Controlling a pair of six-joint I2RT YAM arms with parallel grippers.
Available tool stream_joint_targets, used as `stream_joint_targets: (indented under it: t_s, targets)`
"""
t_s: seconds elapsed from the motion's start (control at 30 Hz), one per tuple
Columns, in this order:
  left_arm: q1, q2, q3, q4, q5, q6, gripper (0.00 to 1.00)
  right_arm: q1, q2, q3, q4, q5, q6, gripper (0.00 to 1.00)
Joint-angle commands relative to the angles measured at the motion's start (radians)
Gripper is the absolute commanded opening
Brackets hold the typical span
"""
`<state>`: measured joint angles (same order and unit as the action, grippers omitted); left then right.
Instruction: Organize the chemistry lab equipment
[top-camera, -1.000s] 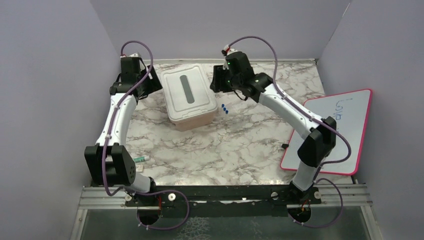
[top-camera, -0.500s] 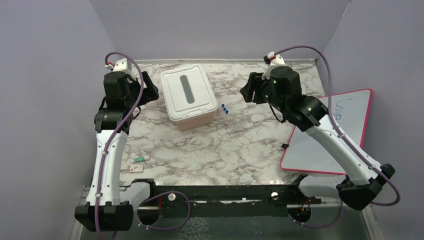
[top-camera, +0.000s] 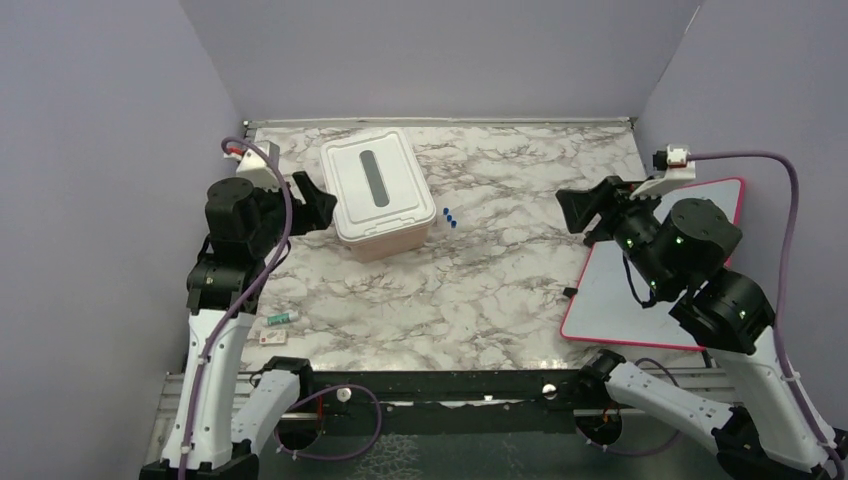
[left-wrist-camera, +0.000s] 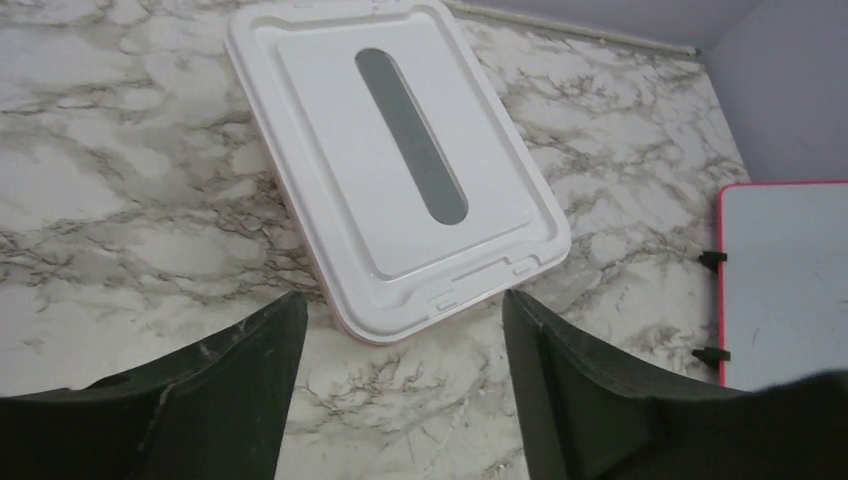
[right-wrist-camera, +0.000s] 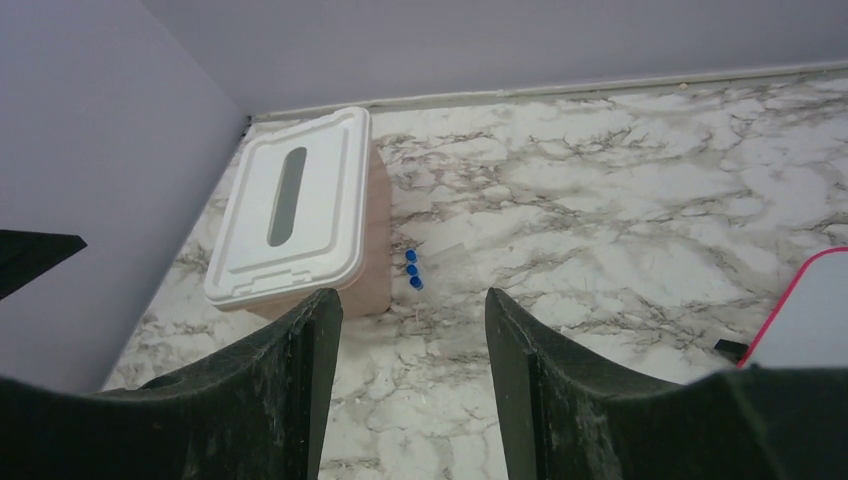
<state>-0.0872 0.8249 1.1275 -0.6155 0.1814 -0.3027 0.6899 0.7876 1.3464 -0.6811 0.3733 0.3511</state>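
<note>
Three tiny blue pieces (top-camera: 450, 217) (right-wrist-camera: 411, 269) lie in a row on the marble, just right of the pink tub (top-camera: 375, 190) with its white lid on (left-wrist-camera: 400, 170) (right-wrist-camera: 300, 210). A small green-and-white tube and a small flat box lie near the left front. My left gripper (top-camera: 318, 203) (left-wrist-camera: 402, 295) hangs open above the tub's near-left corner, holding nothing. Also open and holding nothing, my right gripper (top-camera: 575, 215) (right-wrist-camera: 412, 292) is raised at the right and faces the tub and the blue pieces from a distance. No other equipment shows.
The pink-framed whiteboard (top-camera: 650, 270) (left-wrist-camera: 780, 270) lies at the right edge, with a small black clip (top-camera: 568, 292) at its left side. Purple walls close off the left, back and right.
Both arms have pulled back from the tub's sides toward the near edge and risen. The right arm swung far right, over the whiteboard. Both grippers stay open.
</note>
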Motion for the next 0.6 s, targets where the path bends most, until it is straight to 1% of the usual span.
stream_joint_targets:
  t_s: [0.0,0.07,0.1,0.3,0.37,0.43,0.57]
  targets:
    - [-0.004,0.116,-0.069,0.127,0.195,-0.084,0.59,0.002,0.051,-0.05,-0.044,-0.008,0.035,0.59]
    - [-0.008,0.19,-0.074,0.165,0.233,-0.106,0.48,0.002,0.056,-0.081,-0.026,-0.031,0.048,0.58]
    - [-0.018,0.222,-0.075,0.182,0.235,-0.109,0.46,0.001,0.055,-0.1,-0.014,-0.042,0.054,0.58]
    - [-0.095,0.423,-0.052,0.214,0.168,-0.119,0.45,0.001,0.033,-0.166,0.026,-0.086,0.071,0.58]
    - [-0.126,0.466,-0.044,0.213,0.161,-0.116,0.42,0.002,0.027,-0.183,0.032,-0.09,0.075,0.58]
    - [-0.152,0.488,-0.046,0.211,0.15,-0.121,0.4,0.001,0.024,-0.191,0.03,-0.086,0.074,0.58]
    - [-0.181,0.477,-0.084,0.186,0.116,-0.136,0.4,0.001,0.018,-0.196,0.022,-0.065,0.074,0.58]
